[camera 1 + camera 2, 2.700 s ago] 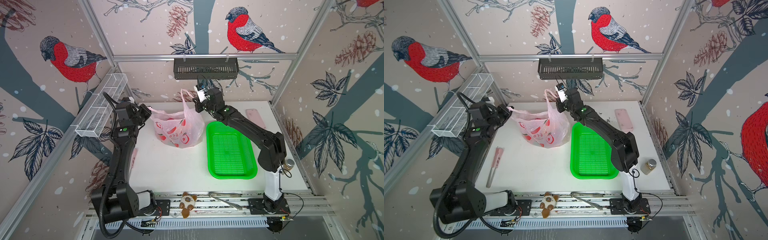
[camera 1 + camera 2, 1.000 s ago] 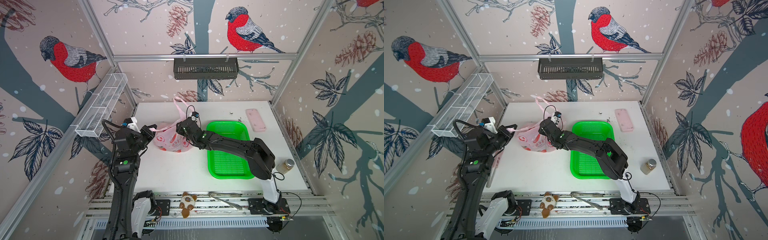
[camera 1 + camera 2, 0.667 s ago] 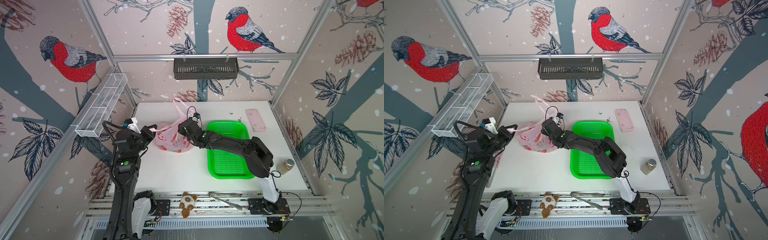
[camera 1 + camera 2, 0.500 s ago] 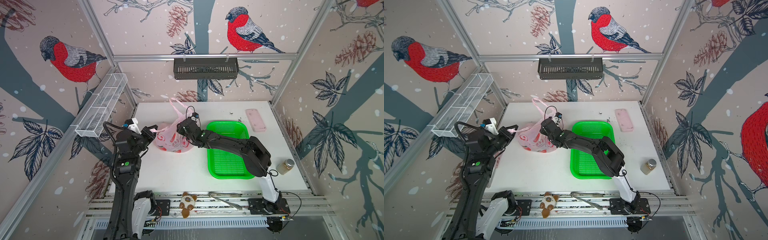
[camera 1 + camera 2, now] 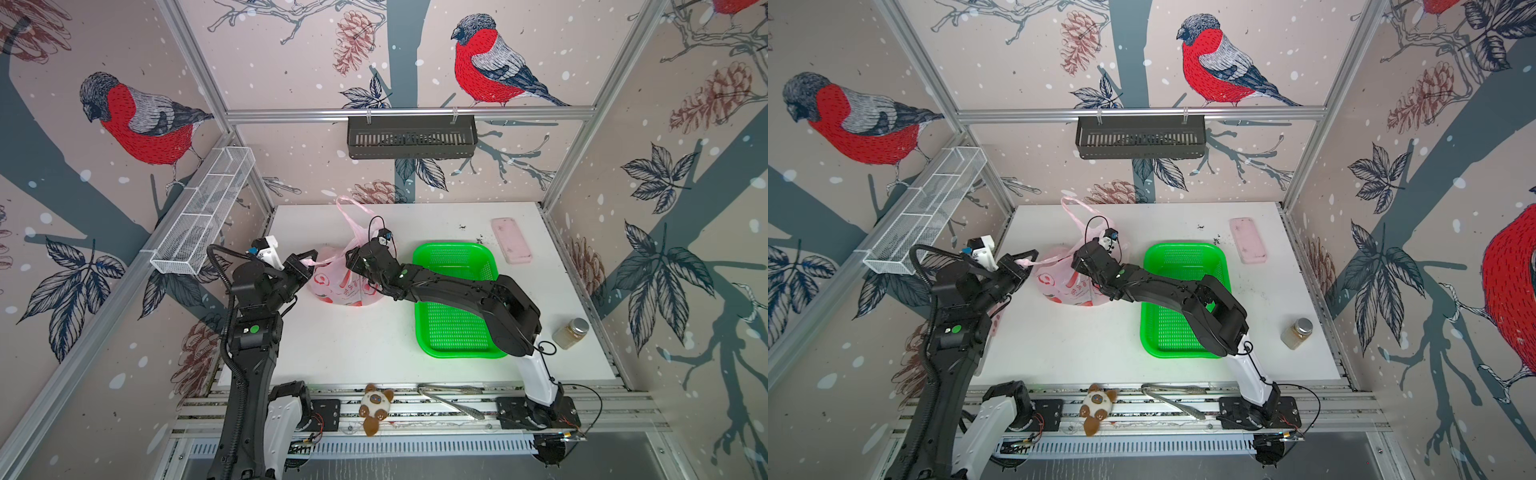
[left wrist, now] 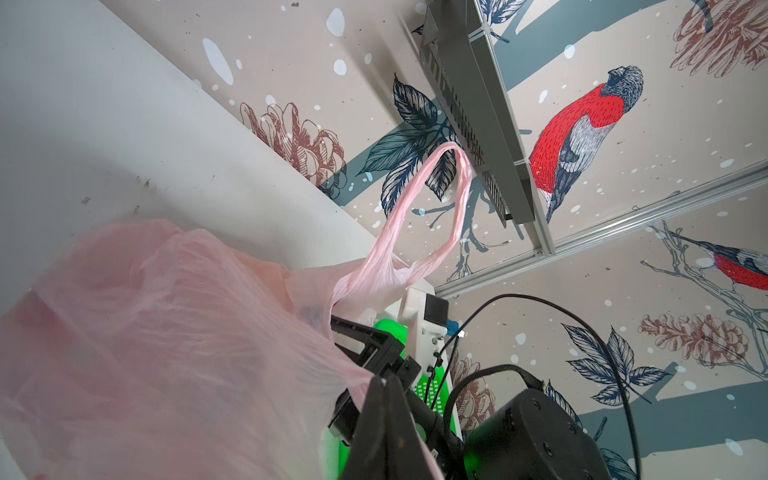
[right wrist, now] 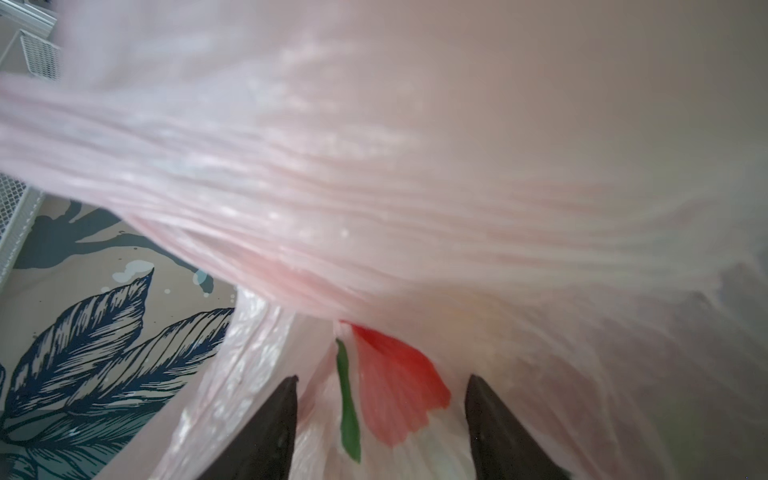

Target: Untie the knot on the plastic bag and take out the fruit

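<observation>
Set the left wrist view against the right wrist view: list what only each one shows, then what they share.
Only the left wrist view: a free loop handle standing up, the black rack on the wall, a sliver of the green basket, and the left gripper shut on the plastic bag. Only the right wrist view: a red apple print, plus the white mesh rack. Both: the plastic bag, filling much of each frame, and the right gripper, jaws apart.
</observation>
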